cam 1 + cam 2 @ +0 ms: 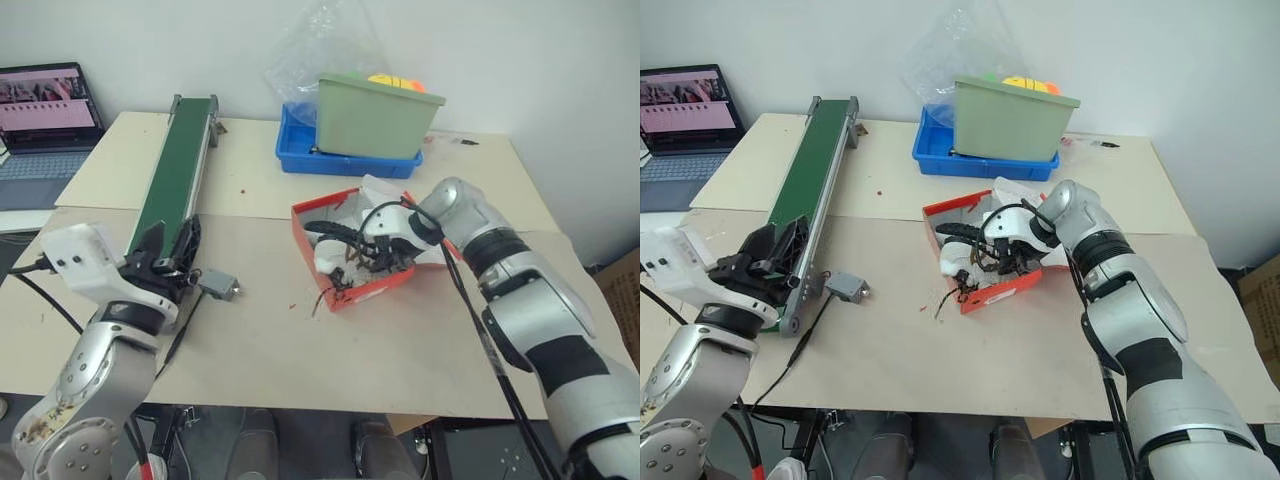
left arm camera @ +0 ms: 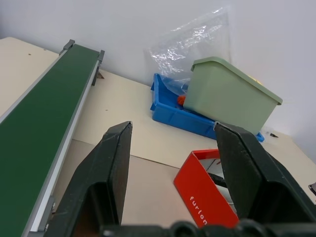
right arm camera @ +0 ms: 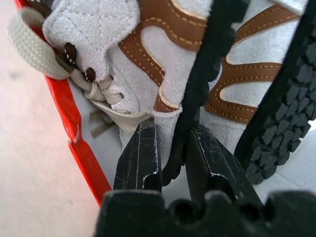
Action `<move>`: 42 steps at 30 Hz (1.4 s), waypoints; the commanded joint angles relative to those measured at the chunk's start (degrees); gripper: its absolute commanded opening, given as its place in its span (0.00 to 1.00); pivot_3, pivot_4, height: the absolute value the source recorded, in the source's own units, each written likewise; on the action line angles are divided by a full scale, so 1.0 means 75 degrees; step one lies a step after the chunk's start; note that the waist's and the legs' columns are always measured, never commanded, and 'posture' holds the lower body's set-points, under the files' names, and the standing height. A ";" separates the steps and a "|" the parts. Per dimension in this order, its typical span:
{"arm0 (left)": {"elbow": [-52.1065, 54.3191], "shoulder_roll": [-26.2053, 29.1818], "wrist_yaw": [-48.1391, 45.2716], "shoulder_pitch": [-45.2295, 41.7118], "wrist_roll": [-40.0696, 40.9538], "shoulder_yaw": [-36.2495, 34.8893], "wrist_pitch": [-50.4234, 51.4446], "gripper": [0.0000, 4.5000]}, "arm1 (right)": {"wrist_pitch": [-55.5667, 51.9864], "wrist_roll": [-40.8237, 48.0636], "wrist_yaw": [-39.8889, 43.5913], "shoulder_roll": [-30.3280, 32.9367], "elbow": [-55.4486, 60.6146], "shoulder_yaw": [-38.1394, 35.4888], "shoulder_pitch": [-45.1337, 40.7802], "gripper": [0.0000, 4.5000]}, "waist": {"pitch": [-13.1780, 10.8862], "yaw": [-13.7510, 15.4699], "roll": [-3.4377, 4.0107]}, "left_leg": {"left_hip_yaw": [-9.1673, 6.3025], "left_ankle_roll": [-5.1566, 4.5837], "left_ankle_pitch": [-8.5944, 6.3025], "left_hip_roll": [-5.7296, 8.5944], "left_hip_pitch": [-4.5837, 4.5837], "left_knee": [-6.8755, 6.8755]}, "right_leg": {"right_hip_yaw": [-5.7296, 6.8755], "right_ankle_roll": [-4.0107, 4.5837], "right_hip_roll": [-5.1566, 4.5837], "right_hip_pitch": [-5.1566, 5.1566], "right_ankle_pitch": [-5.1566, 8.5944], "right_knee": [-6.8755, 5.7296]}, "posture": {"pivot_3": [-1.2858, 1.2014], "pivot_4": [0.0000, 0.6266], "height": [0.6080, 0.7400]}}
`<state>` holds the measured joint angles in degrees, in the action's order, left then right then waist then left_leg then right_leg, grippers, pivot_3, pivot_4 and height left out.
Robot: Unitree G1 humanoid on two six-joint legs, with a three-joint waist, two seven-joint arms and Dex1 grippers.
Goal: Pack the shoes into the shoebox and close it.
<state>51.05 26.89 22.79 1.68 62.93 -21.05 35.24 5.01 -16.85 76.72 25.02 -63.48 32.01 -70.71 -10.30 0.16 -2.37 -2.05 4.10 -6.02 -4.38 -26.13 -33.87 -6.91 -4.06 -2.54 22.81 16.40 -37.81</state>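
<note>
Black fingers of the left end effector (image 1: 165, 262) stand apart and empty, near the counter's (image 1: 270, 350) front edge. Farther off, the right end effector (image 3: 170, 158) pinches a cream suede shoe's (image 3: 163, 74) dark sole edge, inside the red-orange cardboard shoebox (image 1: 395, 288), lid unclosed.

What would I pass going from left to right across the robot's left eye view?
Laptop → green conveyor belt → red shoebox with the shoes → right arm's elbow. The blue tray and green bin sit farther back, overlapping the shoebox's span.
</note>
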 commanded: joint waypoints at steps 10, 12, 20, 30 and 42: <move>0.0221 0.0230 -0.0040 -0.0159 0.0080 -0.0006 -0.0160 0.63 | -0.1194 -0.0443 -0.1583 -0.0225 -0.0999 -0.0625 0.0316 0.09 | 0.0022 -0.0201 -0.0008 | 0.0001 0.0039 -0.0025 -0.0003 0.0105 0.0004 | -0.0004 0.0013 0.0002 -0.0096 0.0008 0.0015 | 0.52 0.24 1.00; 0.0197 0.0246 -0.0061 -0.0204 0.0065 0.0009 -0.0156 0.63 | -0.0977 -0.0682 -0.1867 -0.0158 -0.0978 -0.0467 0.0255 0.09 | 0.0026 -0.0187 -0.0006 | 0.0000 0.0041 -0.0026 -0.0003 0.0109 0.0002 | -0.0004 0.0009 0.0002 -0.0089 0.0010 0.0018 | 0.52 0.24 1.00; 0.0264 0.0226 -0.0046 -0.0235 0.0065 0.0069 -0.0180 0.63 | -0.0513 -0.1304 -0.2081 0.0093 -0.0751 -0.0006 0.0136 0.09 | 0.0033 -0.0136 -0.0004 | 0.0001 0.0087 -0.0019 0.0006 0.0117 -0.0021 | -0.0017 0.0005 -0.0001 -0.0094 0.0013 0.0039 | 0.52 0.24 1.00; 0.0220 0.0175 -0.0048 -0.0298 0.0013 0.0182 -0.0213 0.66 | -0.0913 -0.0986 -0.1433 0.0118 -0.0285 -0.0267 0.0093 0.41 | 0.0034 -0.0131 -0.0001 | 0.0002 0.0077 -0.0010 0.0020 0.0105 0.0006 | -0.0030 0.0024 -0.0005 -0.0090 0.0016 0.0034 | 0.52 0.24 1.00; -0.0166 0.0178 -0.0373 -0.0678 -0.0008 0.0374 -0.0162 0.66 | -0.2801 0.0624 -0.0292 0.0396 0.0619 -0.2182 -0.0862 0.76 | 0.0003 -0.0177 0.0042 | 0.0001 0.0020 0.0019 0.0020 0.0005 0.0025 | -0.0030 0.0002 0.0000 -0.0025 0.0019 0.0026 | 0.52 0.24 1.00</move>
<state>49.07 28.03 20.78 -2.65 63.14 -18.14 35.11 -14.26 -14.07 73.94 26.83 -60.95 17.68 -75.57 -10.28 -1.17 -2.06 -2.04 4.25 -5.88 -4.23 -26.09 -33.68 -7.13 -4.05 -2.54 22.62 16.55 -37.61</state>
